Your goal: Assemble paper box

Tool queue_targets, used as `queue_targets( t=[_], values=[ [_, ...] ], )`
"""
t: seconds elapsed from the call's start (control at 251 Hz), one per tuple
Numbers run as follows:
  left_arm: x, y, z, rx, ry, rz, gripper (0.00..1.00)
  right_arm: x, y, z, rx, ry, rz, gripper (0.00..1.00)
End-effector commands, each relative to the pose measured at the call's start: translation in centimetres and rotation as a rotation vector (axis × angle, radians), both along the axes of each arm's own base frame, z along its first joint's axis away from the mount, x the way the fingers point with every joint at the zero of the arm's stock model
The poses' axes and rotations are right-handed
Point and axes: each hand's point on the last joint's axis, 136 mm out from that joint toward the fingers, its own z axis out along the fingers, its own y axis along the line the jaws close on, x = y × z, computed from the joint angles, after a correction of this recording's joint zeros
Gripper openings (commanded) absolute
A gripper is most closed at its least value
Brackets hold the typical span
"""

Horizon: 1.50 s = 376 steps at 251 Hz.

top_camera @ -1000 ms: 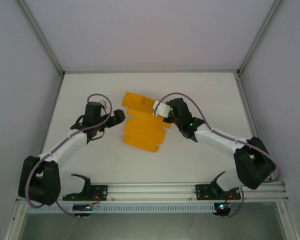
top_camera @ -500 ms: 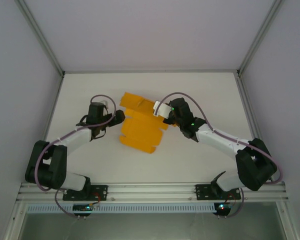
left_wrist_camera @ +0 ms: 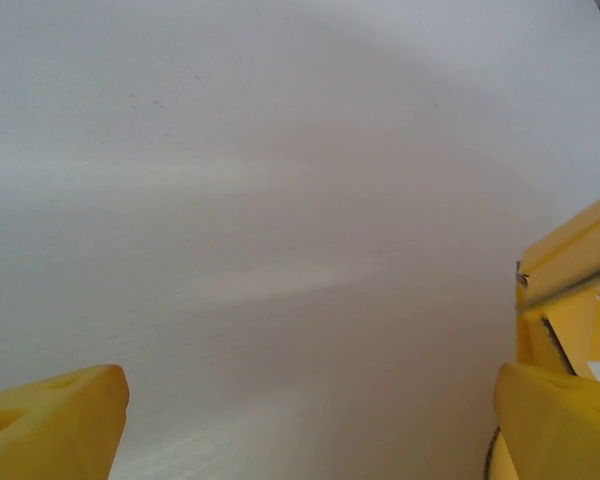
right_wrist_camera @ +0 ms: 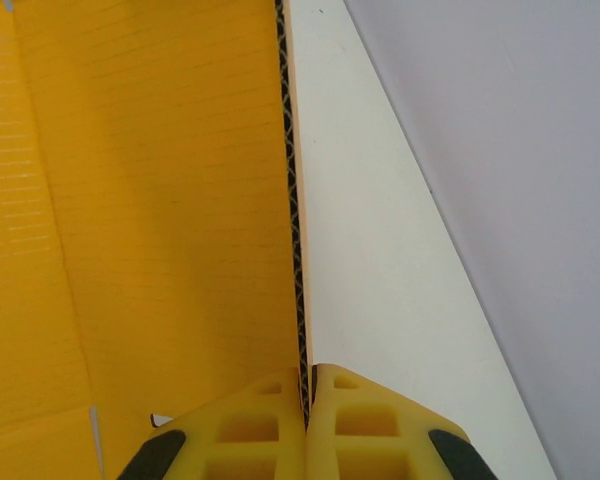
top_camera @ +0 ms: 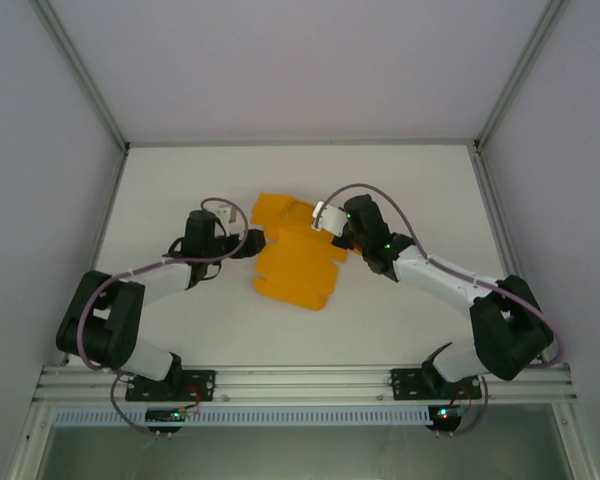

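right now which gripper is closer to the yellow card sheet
Right. The right gripper is shut on the far right edge of the card sheet; the left gripper stands open at its left edge, gripping nothing.

Paper box on table

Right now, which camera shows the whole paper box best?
Top external: the paper box has nearly its whole outline in frame, partly folded. The right wrist view shows one panel close up, its edge pinched in the right jaws. The left wrist view catches a corner at its right margin.
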Motion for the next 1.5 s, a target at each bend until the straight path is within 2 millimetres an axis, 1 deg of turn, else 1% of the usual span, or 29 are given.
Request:
queue_targets(
  t=[0.0,0.072,0.116,0.184,0.227,0.315,0.379,0.455,0.539,0.587,0.674,0.762,0.842,0.906,1.01,1.082,1.157,1.213,1.321,1.393,1.497],
  values=[
    [0.0,-3.2,2.8,-0.065,-0.1,-0.139,0.92,-0.8,2.2,0.8,0.072,0.024,0.068,0.0],
    [-0.3,-3.3,2.6,-0.058,-0.095,-0.15,0.92,-0.8,2.0,0.8,0.073,0.022,0.062,0.0],
    [-0.3,-2.9,2.4,-0.042,-0.094,-0.134,0.91,-0.8,1.9,0.8,0.072,0.021,0.058,0.0],
    [-0.3,-1.3,1.5,0.007,-0.07,-0.049,0.92,-0.7,1.6,1.0,0.073,0.015,0.049,0.0],
    [-0.2,-0.2,1.2,0.034,-0.063,0.006,0.93,-0.7,1.5,1.1,0.076,0.014,0.048,0.0],
    [-0.3,2.3,-0.1,0.075,-0.023,0.107,0.95,-0.8,1.3,1.2,0.083,0.021,0.053,0.0],
    [-0.3,3.6,-0.9,0.09,0.02,0.151,0.96,-0.8,1.1,1.2,0.094,0.036,0.042,0.0],
    [-0.3,4.0,-0.9,0.089,0.019,0.154,0.96,-1.2,0.7,0.8,0.115,0.133,0.039,0.0],
    [-0.1,3.7,-0.2,0.083,-0.01,0.128,0.96,-3.1,0.3,-0.5,0.127,0.371,0.083,0.0],
    [0.0,3.7,0.1,0.086,-0.019,0.127,0.96,-3.5,0.0,-0.8,0.138,0.458,0.081,0.0],
    [0.3,3.9,0.4,0.101,-0.032,0.132,0.96,-3.5,-0.4,-1.1,0.161,0.515,0.079,0.0],
    [0.6,4.4,-0.1,0.104,-0.024,0.146,0.97,-3.4,-0.4,-1.2,0.183,0.508,0.086,0.0],
    [1.0,4.2,-0.6,0.09,-0.019,0.146,0.97,-3.9,-0.2,-1.3,0.202,0.537,0.111,0.0],
    [1.4,4.0,-0.7,0.07,-0.018,0.143,0.97,-3.6,-0.3,-1.3,0.201,0.528,0.102,0.0],
    [1.8,2.2,0.0,-0.006,-0.041,0.073,0.96,-3.2,-0.5,-1.3,0.193,0.515,0.088,0.0],
    [1.9,0.9,1.0,-0.066,-0.071,0.012,0.94,-3.0,-0.6,-1.4,0.189,0.506,0.079,0.0],
    [1.4,-0.5,1.9,-0.129,-0.094,-0.053,0.93,-2.6,-0.8,-1.4,0.184,0.499,0.063,0.0],
    [0.8,-1.3,2.1,-0.15,-0.102,-0.09,0.92,-2.5,-0.9,-1.5,0.18,0.496,0.053,0.0],
    [0.0,-1.5,1.5,-0.13,-0.089,-0.098,0.9,-2.3,-1.1,-1.6,0.179,0.491,0.037,0.0],
    [-0.4,-1.6,1.4,-0.133,-0.091,-0.107,0.9,-2.1,-1.2,-1.5,0.183,0.483,0.031,0.0],
    [-1.0,-2.7,1.8,-0.164,-0.1,-0.165,0.9,-1.9,-1.0,-1.3,0.191,0.477,0.035,0.0]
  ],
)
